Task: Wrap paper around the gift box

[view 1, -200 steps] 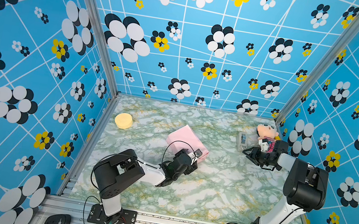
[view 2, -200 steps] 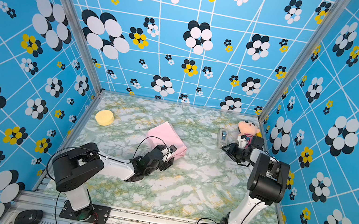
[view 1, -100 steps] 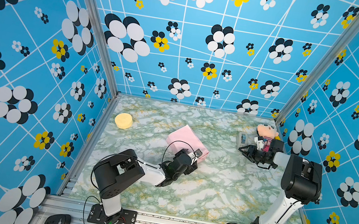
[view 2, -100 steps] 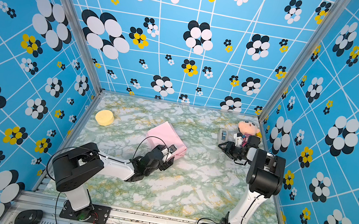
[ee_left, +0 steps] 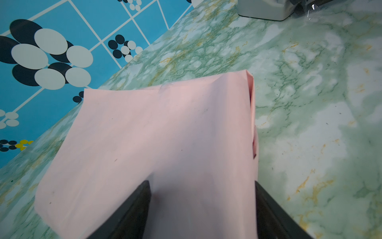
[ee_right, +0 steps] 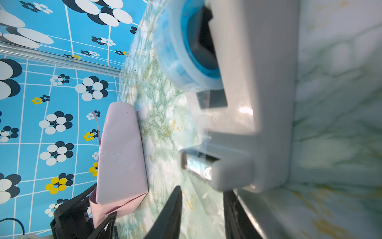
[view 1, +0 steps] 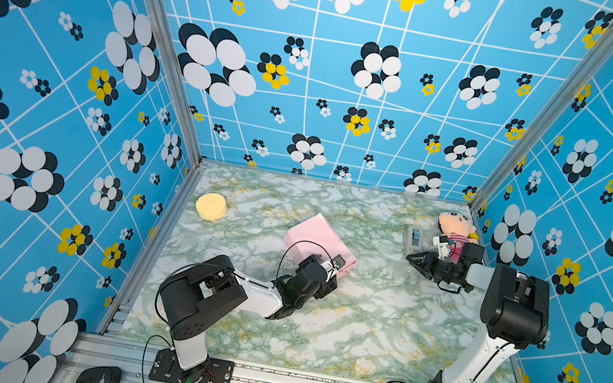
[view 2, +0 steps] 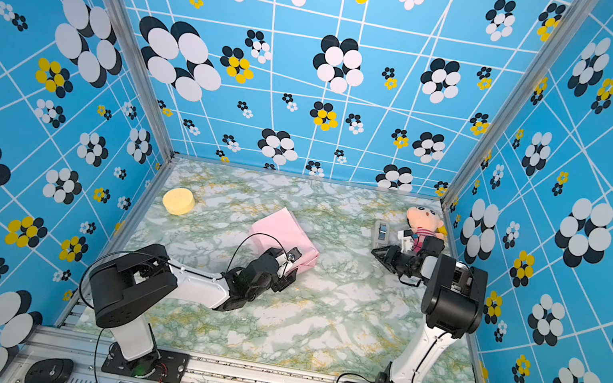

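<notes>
The paper, pink side out, hides the gift box at centre frame. We judge it light, stiff-cored and slippery, so hold across the edges. Fingers of the left gripper rest apart on it; the right gripper has its fingers narrowly apart at the tape dispenser.

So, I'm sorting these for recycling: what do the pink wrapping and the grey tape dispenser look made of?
The pink wrapping: thin matte paper, going by its sharp creases and folds. The tape dispenser: moulded grey plastic, probably, smooth with glossy highlights.
</notes>
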`<state>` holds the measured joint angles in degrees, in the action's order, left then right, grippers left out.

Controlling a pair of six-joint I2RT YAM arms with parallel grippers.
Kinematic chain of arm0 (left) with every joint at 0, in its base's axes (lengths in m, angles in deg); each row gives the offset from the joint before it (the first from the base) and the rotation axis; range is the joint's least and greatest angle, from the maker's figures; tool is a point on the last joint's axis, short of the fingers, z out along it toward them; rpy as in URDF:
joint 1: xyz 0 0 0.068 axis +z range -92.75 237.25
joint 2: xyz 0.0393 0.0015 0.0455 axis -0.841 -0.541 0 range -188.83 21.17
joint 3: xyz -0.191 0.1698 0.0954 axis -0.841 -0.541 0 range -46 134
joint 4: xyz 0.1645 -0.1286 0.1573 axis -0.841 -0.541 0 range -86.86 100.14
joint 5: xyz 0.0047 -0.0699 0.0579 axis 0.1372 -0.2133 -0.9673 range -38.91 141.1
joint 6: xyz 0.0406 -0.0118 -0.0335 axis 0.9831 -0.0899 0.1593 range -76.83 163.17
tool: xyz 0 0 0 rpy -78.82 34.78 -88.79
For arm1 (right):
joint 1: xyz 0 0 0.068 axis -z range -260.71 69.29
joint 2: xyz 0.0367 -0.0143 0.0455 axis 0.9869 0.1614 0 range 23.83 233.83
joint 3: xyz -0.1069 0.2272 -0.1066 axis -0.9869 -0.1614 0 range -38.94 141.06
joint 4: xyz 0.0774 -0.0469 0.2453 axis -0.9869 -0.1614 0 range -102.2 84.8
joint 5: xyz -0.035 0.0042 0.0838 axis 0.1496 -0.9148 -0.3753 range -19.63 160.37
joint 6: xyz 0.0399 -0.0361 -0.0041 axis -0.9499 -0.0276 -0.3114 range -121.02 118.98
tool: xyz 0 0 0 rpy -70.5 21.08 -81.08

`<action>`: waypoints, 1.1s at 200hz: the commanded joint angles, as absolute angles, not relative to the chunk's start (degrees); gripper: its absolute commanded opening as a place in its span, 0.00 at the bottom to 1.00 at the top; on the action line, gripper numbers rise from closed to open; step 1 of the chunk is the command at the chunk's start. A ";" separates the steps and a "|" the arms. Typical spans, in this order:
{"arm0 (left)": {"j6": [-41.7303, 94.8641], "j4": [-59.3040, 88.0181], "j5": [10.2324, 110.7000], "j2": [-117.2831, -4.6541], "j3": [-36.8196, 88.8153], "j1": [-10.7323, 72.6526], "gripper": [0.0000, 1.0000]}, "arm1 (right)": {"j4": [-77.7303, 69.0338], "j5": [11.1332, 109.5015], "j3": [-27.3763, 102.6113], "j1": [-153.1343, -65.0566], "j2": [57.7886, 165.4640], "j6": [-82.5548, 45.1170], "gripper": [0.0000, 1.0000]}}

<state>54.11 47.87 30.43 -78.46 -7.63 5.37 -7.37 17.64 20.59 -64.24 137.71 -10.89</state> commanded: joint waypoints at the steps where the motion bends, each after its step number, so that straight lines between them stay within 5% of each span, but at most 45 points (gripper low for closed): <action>1: 51.71 36.30 30.89 -81.04 -9.76 5.74 0.76 | -6.43 15.25 19.50 -63.93 135.84 -10.95 0.34; 82: 51.87 35.98 30.88 -80.78 -9.47 5.73 0.76 | -9.35 16.82 18.13 -63.66 133.46 -10.16 0.20; 126: 51.96 35.85 30.92 -80.87 -9.31 5.72 0.76 | -13.78 19.36 18.37 -63.32 131.86 -11.38 0.00; 220: 52.05 35.98 31.15 -81.04 -9.03 5.67 0.76 | -17.00 16.57 14.10 -63.13 126.76 -18.55 0.00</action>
<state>54.11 47.46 30.25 -78.46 -7.35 5.37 -10.30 18.36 16.70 -63.43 130.45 -17.40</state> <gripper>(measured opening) 0.757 0.049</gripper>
